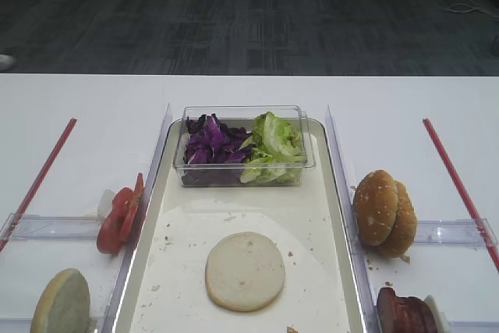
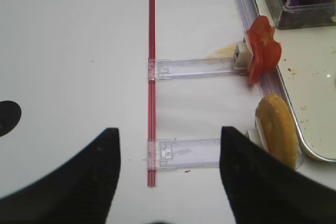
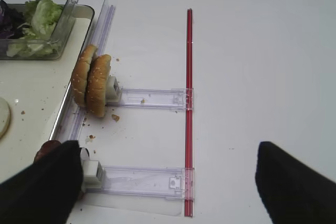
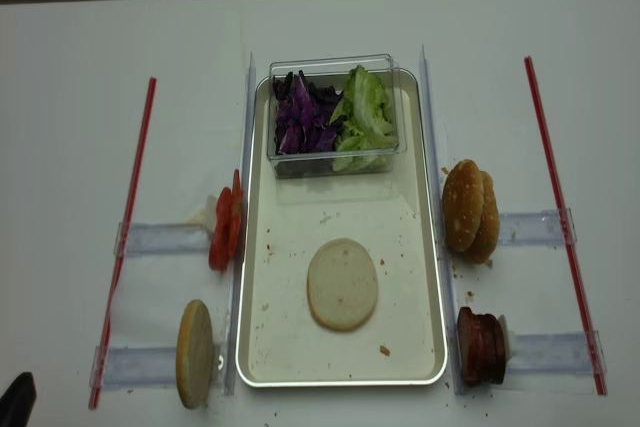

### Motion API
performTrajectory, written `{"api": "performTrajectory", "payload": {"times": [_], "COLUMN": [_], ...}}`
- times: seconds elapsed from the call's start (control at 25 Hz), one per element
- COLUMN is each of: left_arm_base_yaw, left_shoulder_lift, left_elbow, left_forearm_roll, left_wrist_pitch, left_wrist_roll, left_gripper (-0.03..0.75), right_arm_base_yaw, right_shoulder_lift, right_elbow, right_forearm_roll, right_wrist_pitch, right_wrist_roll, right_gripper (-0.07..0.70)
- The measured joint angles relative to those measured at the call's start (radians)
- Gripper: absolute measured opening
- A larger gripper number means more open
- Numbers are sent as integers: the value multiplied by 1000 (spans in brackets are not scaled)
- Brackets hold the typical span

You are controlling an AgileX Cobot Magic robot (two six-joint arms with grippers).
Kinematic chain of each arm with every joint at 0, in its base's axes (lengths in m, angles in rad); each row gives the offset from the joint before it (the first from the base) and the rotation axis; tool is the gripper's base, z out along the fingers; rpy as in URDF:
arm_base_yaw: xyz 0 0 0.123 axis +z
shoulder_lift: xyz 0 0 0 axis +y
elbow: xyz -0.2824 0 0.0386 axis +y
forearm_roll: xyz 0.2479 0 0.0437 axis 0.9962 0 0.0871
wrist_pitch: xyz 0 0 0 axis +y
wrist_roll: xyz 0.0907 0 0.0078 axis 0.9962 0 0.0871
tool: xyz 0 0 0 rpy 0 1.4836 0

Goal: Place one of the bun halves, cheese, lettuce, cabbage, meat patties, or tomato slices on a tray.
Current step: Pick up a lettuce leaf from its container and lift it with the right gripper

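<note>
A pale flat bun half (image 1: pixel 245 271) lies on the tray (image 1: pixel 337 193), in its near half. At the tray's far end a clear tub holds purple cabbage (image 1: pixel 210 144) and green lettuce (image 1: pixel 271 146). Two sesame bun halves (image 3: pixel 92 80) stand on edge right of the tray, with meat patties (image 4: pixel 481 346) nearer the front. Left of the tray stand tomato slices (image 2: pixel 262 48) and another bun half (image 2: pixel 277 135). My right gripper (image 3: pixel 168 187) is open over the bare table beside the patties. My left gripper (image 2: pixel 167 182) is open above a clear holder, holding nothing. A pale slice, likely cheese, stands against the patties.
Long red sticks (image 4: pixel 558 217) (image 4: pixel 122 237) run along both sides, joined to clear plastic holder strips (image 3: pixel 152 98) (image 2: pixel 191 68). Clear rails (image 4: pixel 429 127) line the tray's long sides. Crumbs lie around the buns. The clear tub (image 1: pixel 308 154) takes up the tray's far end.
</note>
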State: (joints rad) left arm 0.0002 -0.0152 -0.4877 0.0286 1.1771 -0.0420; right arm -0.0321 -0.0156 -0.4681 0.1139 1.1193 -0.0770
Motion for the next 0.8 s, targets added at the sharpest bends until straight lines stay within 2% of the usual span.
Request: {"api": "performTrajectory", "payload": {"times": [0.8], "left_arm_base_yaw": [0], "left_shoulder_lift": [0], "left_elbow": [0], "left_forearm_roll": [-3], "left_wrist_pitch": [0], "left_wrist_roll": [0], "left_gripper": [421], "right_arm_base_yaw": [0], "right_shoulder_lift": [0], "right_elbow": [0], "right_forearm_roll": [0], "right_wrist_pitch": [0], "right_wrist_roll": [0], "right_gripper": [657]}}
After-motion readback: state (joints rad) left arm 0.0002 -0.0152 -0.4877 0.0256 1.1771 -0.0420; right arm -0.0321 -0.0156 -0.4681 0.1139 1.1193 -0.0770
